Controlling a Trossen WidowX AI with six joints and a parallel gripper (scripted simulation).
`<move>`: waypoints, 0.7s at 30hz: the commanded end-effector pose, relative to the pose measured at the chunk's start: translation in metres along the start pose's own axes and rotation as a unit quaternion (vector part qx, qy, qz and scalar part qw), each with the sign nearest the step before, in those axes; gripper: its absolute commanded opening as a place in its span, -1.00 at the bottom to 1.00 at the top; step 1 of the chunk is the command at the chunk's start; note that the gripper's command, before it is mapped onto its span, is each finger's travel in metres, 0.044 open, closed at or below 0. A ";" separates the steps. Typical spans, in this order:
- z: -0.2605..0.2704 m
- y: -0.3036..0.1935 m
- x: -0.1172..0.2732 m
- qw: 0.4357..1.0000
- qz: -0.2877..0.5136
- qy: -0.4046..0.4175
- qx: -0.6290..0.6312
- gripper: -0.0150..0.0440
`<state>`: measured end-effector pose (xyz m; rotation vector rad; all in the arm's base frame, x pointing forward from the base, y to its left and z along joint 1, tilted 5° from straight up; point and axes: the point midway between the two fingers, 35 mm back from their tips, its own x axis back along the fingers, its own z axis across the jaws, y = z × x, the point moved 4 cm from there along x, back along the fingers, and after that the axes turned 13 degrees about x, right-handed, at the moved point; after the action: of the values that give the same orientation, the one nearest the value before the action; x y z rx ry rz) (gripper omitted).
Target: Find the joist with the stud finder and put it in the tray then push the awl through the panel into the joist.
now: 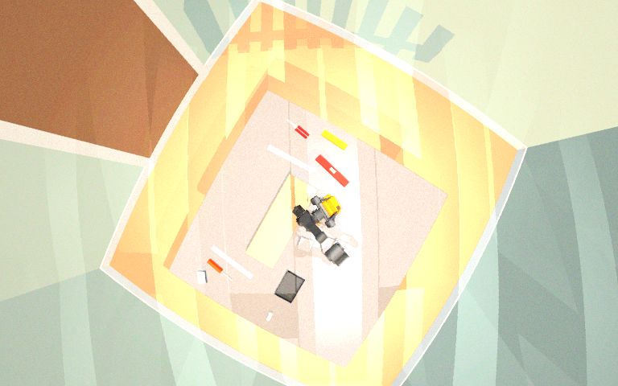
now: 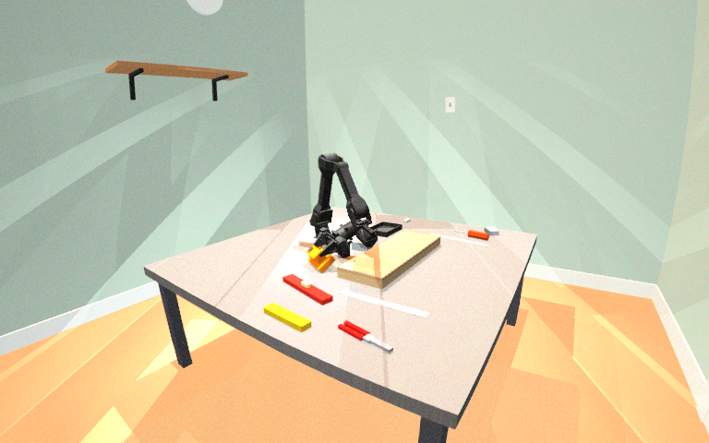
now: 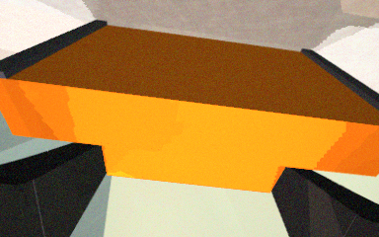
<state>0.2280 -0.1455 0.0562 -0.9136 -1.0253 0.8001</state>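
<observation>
The orange-yellow stud finder [image 1: 331, 204] [image 2: 320, 259] [image 3: 188, 130] is held tilted between the fingers of my gripper [image 1: 327, 210] [image 2: 320, 249] [image 3: 192, 149], which is shut on it. It is beside the near end of the pale wooden floor panel [image 1: 269, 227] [image 2: 404, 250], not over the panel's middle. I cannot tell whether its low edge touches the table. The black tray [image 1: 290, 286] [image 2: 387, 229] lies beyond the panel, empty. The awl [image 1: 215, 265] [image 2: 478, 234], with an orange-red handle, lies on the table past the panel's far side. The joist is hidden.
A red level [image 1: 331, 170] [image 2: 295, 283], a yellow block [image 1: 334, 139] [image 2: 286, 317] and red-handled pliers [image 1: 301, 132] [image 2: 355, 330] lie past the panel's near end. White strips [image 1: 232, 261] [image 2: 384, 303] flank the panel. A small grey block [image 1: 201, 277] [image 2: 491, 230] lies by the awl.
</observation>
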 end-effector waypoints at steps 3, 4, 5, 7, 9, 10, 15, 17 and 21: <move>-0.001 0.003 0.000 1.000 -0.008 0.001 0.001 0.79; -0.001 0.003 0.001 1.000 -0.008 0.001 0.001 0.79; -0.001 0.004 0.001 1.000 -0.008 0.001 0.001 0.79; -0.001 0.004 0.002 1.000 -0.008 0.001 0.001 0.79; -0.001 0.004 0.003 1.000 -0.008 0.001 0.001 0.79; -0.001 0.004 0.003 1.000 -0.008 0.001 0.001 0.79; -0.001 0.004 0.003 1.000 -0.008 0.001 0.001 0.79; -0.001 0.004 0.003 1.000 -0.008 0.001 0.001 0.79; -0.001 0.004 0.003 1.000 -0.008 0.001 0.001 0.79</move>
<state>0.2292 -0.1439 0.0559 -0.9161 -1.0237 0.7994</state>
